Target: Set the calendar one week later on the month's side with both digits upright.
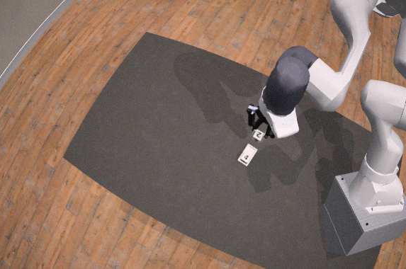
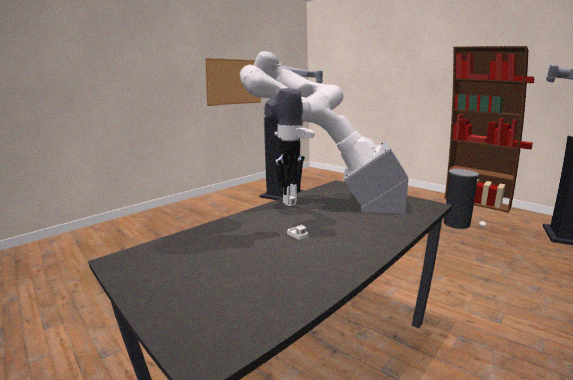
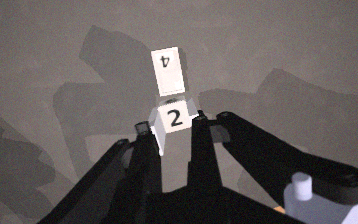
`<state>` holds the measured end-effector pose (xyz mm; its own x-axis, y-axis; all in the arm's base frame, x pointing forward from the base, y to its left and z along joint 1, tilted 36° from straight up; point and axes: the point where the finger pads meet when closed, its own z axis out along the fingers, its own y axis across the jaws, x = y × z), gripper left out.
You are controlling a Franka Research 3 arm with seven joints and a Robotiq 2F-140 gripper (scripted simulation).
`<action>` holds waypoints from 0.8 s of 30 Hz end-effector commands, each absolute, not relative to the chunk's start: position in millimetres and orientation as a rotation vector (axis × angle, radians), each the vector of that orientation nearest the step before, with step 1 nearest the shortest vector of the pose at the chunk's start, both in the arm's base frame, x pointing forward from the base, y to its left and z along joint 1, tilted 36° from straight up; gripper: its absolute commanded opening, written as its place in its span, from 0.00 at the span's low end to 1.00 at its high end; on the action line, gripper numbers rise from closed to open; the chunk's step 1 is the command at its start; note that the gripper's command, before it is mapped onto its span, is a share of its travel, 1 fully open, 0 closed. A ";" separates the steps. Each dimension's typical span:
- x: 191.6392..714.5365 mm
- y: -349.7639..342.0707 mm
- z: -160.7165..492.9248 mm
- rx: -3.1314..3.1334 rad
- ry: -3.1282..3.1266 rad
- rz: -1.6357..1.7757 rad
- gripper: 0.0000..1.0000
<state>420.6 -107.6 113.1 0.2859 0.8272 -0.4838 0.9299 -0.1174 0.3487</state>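
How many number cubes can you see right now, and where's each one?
2. One cube, showing 2, is clamped in the gripper above the table. The other, showing 4, sits in the tray. None seems hidden.
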 end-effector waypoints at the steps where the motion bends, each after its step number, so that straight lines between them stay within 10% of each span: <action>1: 428.7 -90.3 100.1 2.052 1.482 -0.202 0.16; 24: 431.5 -95.5 90.4 2.051 1.482 -0.202 0.16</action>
